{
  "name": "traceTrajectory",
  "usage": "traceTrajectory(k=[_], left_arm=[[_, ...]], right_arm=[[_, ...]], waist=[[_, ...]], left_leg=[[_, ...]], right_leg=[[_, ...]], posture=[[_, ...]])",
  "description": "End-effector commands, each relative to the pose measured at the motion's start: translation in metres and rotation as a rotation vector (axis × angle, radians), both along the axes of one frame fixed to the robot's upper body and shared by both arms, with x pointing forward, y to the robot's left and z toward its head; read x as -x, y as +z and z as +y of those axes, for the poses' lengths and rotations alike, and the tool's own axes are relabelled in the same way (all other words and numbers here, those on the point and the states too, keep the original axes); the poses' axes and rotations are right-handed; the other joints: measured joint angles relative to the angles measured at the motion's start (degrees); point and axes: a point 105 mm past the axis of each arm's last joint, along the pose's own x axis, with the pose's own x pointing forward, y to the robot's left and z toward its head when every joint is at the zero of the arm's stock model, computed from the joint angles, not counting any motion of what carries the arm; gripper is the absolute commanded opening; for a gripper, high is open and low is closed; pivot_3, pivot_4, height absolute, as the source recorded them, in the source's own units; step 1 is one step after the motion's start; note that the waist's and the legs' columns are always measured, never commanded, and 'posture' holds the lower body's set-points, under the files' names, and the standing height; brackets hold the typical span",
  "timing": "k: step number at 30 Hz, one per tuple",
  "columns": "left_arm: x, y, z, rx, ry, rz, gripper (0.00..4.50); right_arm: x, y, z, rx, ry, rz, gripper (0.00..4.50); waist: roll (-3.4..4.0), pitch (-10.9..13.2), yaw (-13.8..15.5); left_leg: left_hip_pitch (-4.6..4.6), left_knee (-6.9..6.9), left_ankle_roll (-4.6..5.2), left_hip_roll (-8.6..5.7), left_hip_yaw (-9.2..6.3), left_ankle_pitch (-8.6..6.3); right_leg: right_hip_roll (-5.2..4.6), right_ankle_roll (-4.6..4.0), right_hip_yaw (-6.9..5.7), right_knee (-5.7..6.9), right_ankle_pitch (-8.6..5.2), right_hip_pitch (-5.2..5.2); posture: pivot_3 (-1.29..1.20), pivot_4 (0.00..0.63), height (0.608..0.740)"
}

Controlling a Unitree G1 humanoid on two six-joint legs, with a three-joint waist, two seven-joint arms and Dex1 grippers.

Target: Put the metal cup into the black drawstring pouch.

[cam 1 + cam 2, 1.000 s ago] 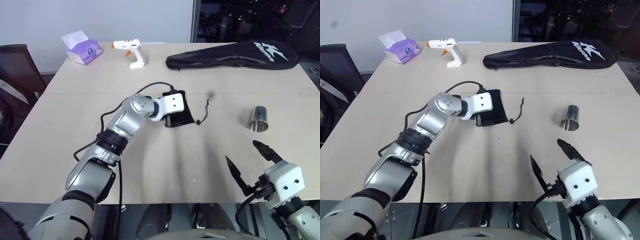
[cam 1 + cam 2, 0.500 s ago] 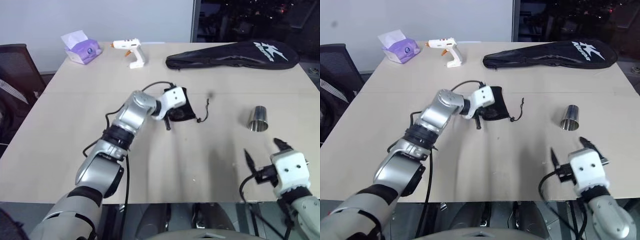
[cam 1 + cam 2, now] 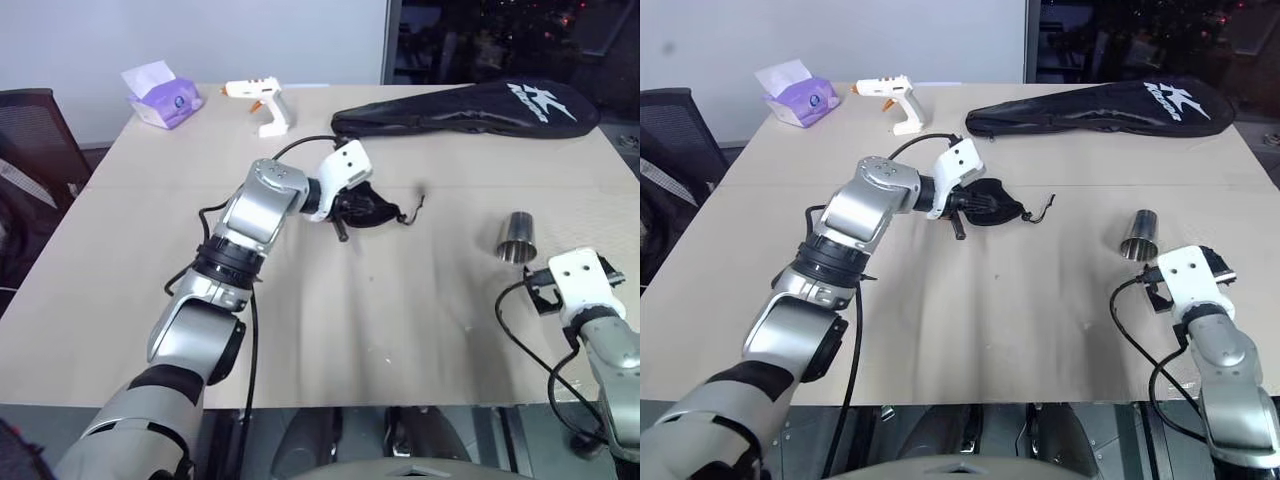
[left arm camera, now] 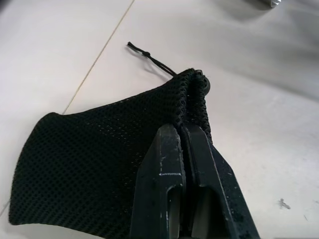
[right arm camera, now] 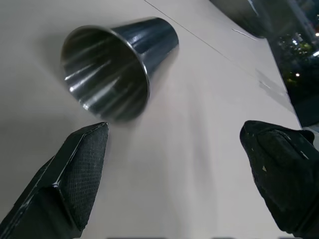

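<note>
A: Where is the metal cup [image 5: 117,64] right now?

B: It lies on its side on the table [image 3: 400,320], toward the right, with its open mouth facing the right gripper [image 5: 179,174]. That gripper's 2 fingers are spread wide, just short of the cup and not touching it.

A: And the black drawstring pouch [image 4: 99,164]?

B: Near the table's middle, well apart from the cup. The left gripper [image 4: 182,134] has its 2 fingers pressed together on the mesh fabric near the pouch mouth, and the pouch looks partly raised off the table, its cord [image 4: 149,57] trailing out.

A: So which step is this?

B: My reading: the pouch is secured, and the reach for the cup is under way; nothing is inside the pouch yet.

A: What does the next move call for?

B: Probably the right fingers closing around the cup wall, which is smooth and may roll away. Then the pouch mouth needs opening, hard with 1 pinch holding it flat.
</note>
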Motion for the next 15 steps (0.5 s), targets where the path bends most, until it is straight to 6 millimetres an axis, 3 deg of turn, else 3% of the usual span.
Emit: traceTrajectory(k=[1, 4, 11, 14, 15], left_arm=[[0.005, 0.015, -0.001, 0.036, -0.003, -0.043, 0.01], [0.007, 0.015, 0.001, 0.040, 0.004, -0.042, 0.00], [0.009, 0.020, 0.002, 0.068, 0.008, -0.024, 0.00], [0.009, 0.019, 0.000, 0.093, 0.011, 0.010, 0.00], [0.010, 0.018, -0.001, 0.107, 0.011, 0.030, 0.00]], right_arm=[[-0.012, 0.006, -0.001, 0.024, 0.025, -0.036, 4.25], [-0.024, 0.008, 0.002, 0.027, 0.054, -0.060, 3.43], [-0.039, 0.011, 0.003, -0.009, 0.084, -0.089, 0.09], [-0.039, 0.017, 0.010, -0.060, 0.126, -0.115, 0.04], [-0.036, 0.024, 0.020, -0.132, 0.179, -0.135, 0.04]], waist=[[0.01, 0.01, 0.03], [0.01, 0.01, -0.02], [0.01, 0.01, 0.08], [0.01, 0.01, 0.05], [0.01, 0.01, 0.05]], left_leg=[[-0.01, 0.00, 0.00, 0.00, 0.00, 0.00], [-0.02, 0.00, 0.00, 0.00, 0.00, 0.00], [-0.02, 0.00, 0.00, 0.00, 0.00, 0.00], [-0.02, 0.00, 0.00, 0.01, 0.01, 0.00], [-0.02, 0.00, 0.00, 0.01, 0.01, 0.00]], right_leg=[[0.00, 0.00, 0.00, 0.00, 0.00, 0.00], [0.00, 0.00, 0.00, -0.01, 0.00, -0.01], [0.00, 0.00, 0.01, 0.00, 0.00, -0.01], [-0.01, 0.00, 0.01, -0.01, 0.01, -0.01], [-0.01, 0.00, 0.01, 0.00, 0.01, -0.01]], posture=[[0.00, 0.150, 0.740], [0.00, 0.150, 0.740], [0.00, 0.150, 0.740], [0.00, 0.150, 0.740], [0.00, 0.150, 0.740]])
